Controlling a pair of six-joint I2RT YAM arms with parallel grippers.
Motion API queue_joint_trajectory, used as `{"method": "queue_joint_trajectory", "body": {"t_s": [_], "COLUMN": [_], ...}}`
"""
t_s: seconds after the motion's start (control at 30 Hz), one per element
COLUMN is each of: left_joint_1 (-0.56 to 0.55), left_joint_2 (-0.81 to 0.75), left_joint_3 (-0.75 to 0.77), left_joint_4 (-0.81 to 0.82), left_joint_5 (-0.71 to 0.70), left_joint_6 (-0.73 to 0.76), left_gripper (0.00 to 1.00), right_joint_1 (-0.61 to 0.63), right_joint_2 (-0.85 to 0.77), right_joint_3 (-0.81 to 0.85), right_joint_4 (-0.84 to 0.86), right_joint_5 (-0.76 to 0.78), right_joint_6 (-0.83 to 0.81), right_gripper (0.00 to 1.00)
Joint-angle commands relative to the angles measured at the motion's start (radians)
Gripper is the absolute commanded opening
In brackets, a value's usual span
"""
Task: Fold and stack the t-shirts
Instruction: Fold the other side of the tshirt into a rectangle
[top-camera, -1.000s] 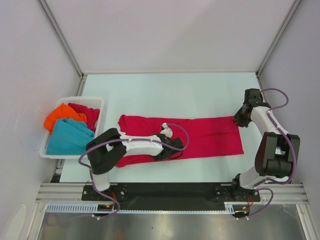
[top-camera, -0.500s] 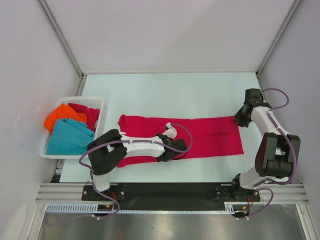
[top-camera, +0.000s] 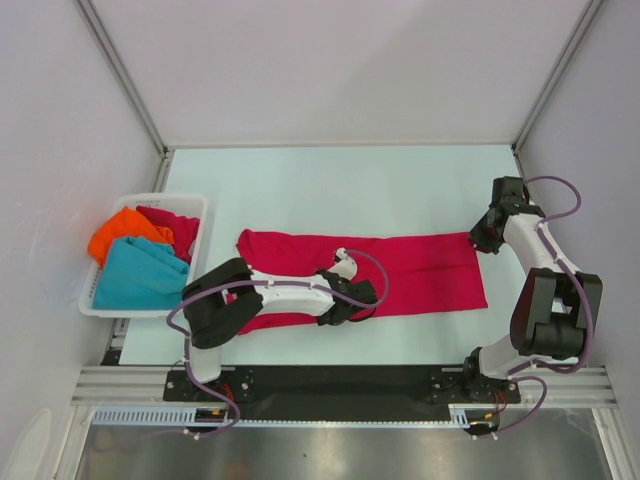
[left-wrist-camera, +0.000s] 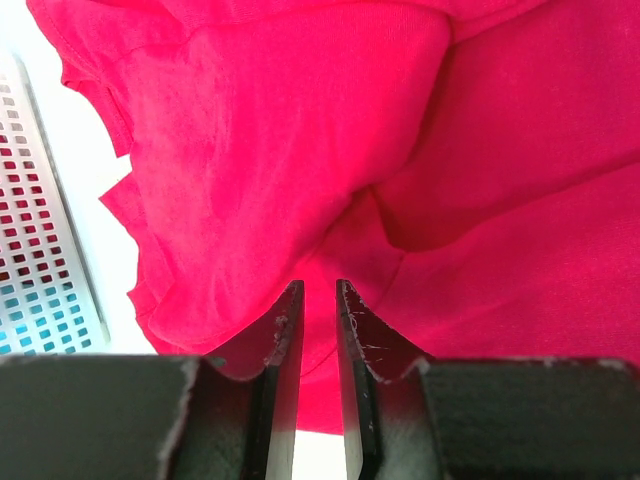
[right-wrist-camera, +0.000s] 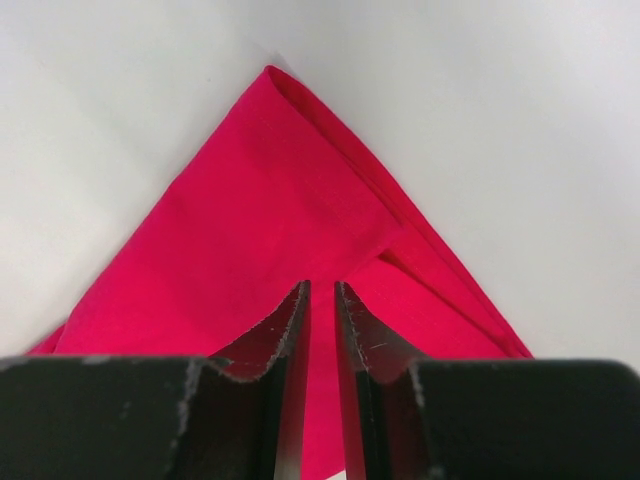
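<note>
A crimson t-shirt (top-camera: 425, 270) lies flat across the table as a long folded strip. My left gripper (top-camera: 345, 303) is low over its near middle. In the left wrist view its jaws (left-wrist-camera: 318, 285) stand nearly together, just over the crimson cloth (left-wrist-camera: 270, 170), whose folds run to the tips. My right gripper (top-camera: 478, 240) is at the shirt's far right corner. In the right wrist view it (right-wrist-camera: 322, 285) is nearly shut above the crimson cloth (right-wrist-camera: 260, 190). An orange t-shirt (top-camera: 115, 235), a teal one (top-camera: 140, 275) and another crimson one (top-camera: 175, 225) lie bunched in the basket.
The white slotted basket (top-camera: 200, 200) stands at the table's left edge, and its wall (left-wrist-camera: 40, 250) shows left of the left jaws. Pale walls and metal posts enclose the table. The arm bases sit on a black rail along the near edge.
My left gripper has slid a little to the right along the shirt's near part, no cloth in its jaws. The right arm has stayed still.
</note>
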Motion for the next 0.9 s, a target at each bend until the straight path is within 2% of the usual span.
{"method": "queue_joint_trajectory", "body": {"t_s": [0.0, 0.47, 0.87], "left_joint_1": [-0.005, 0.006, 0.026], "left_joint_2": [0.016, 0.070, 0.087], "left_joint_3": [0.005, -0.029, -0.002], "left_joint_4": [0.020, 0.017, 0.000], "left_joint_5": [-0.033, -0.141, -0.168], "left_joint_6": [0.005, 0.008, 0.005], "left_gripper": [0.24, 0.25, 0.26], "right_joint_1": [-0.007, -0.011, -0.014], "right_joint_2": [-0.040, -0.039, -0.040], "right_joint_3": [0.002, 0.008, 0.011], "right_joint_4": [-0.001, -0.004, -0.003], "right_joint_5": [0.012, 0.016, 0.013], "right_joint_6": [-0.022, -0.023, -0.025], "right_gripper": [0.20, 0.21, 0.20]}}
